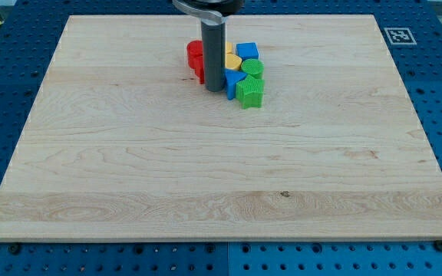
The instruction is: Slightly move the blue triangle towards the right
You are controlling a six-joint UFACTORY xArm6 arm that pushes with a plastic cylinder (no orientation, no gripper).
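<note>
The blue triangle (232,83) lies in a tight cluster of blocks near the top middle of the wooden board (129,169). My tip (215,90) stands right at the triangle's left side, touching or almost touching it. A green star (249,91) sits against the triangle's right. A green round block (252,69) and a blue cube (247,52) lie above it. A yellow block (229,59) shows partly behind the rod. Red blocks (196,58) lie left of the rod, partly hidden by it.
The board rests on a blue perforated table (436,92). A black-and-white marker tag (399,35) lies off the board's top right corner.
</note>
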